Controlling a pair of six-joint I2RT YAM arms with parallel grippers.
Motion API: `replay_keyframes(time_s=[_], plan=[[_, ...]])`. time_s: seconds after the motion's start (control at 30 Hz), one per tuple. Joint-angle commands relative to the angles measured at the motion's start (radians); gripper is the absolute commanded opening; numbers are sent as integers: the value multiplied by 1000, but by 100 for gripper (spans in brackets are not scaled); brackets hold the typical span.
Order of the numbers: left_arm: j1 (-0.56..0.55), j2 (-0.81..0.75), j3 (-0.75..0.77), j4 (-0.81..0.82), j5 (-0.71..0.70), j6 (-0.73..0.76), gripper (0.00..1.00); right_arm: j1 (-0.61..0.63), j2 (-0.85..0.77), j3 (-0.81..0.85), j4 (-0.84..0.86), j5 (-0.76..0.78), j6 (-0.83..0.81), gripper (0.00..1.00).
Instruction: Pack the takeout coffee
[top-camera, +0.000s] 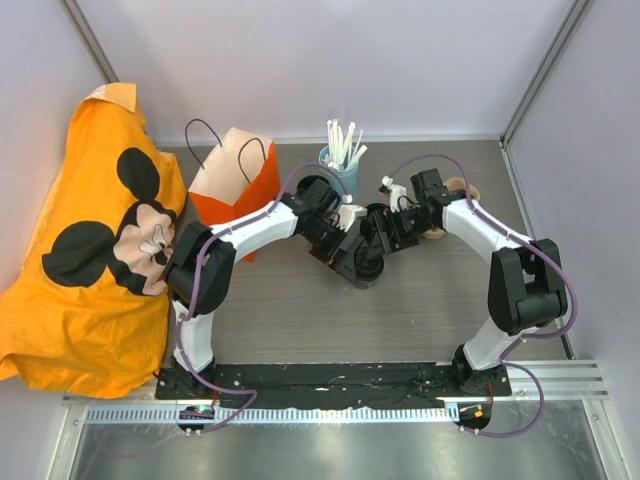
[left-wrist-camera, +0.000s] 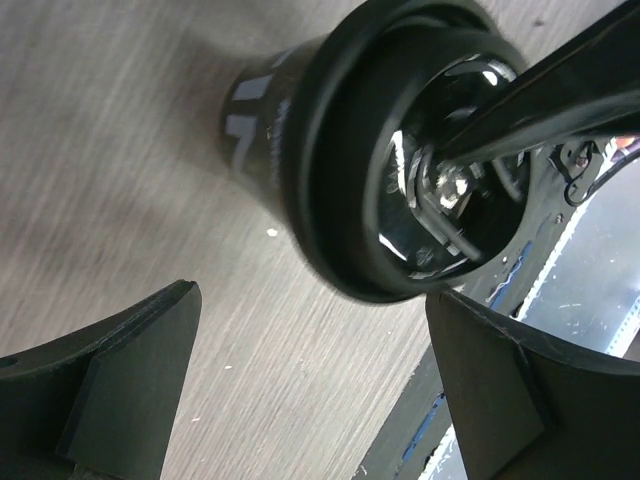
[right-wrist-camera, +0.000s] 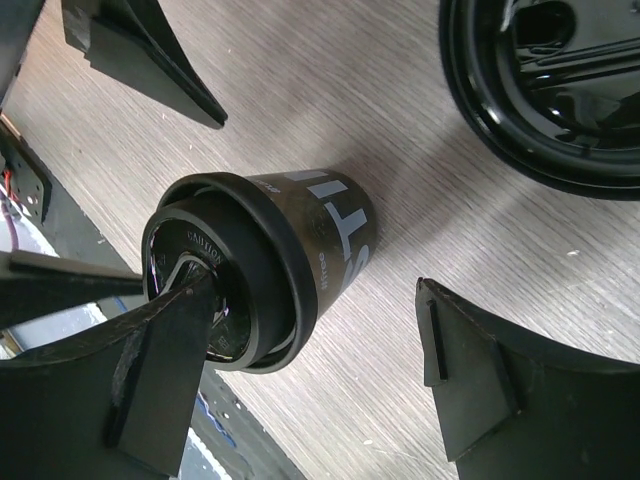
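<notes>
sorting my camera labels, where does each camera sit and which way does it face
top external: above and behind the arm bases, looking down on the table; both arms show, meeting at the black cup.
left wrist: on the left arm, facing the cup's lidded top; the left gripper is open along the bottom.
right wrist: on the right arm, facing the cup's side and a second lid; the right gripper is open.
shared: all three show the black cup.

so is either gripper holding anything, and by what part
Nothing is held. The left gripper and right gripper are both open; one right finger overlaps the lid of the cup, the other stands clear.
</notes>
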Motion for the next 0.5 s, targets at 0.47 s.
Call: replay_keyframes(time_s=[0.47], plan=[[-39, -44, 12, 92, 89, -55, 100, 13, -56, 137, -72, -6, -24, 89]])
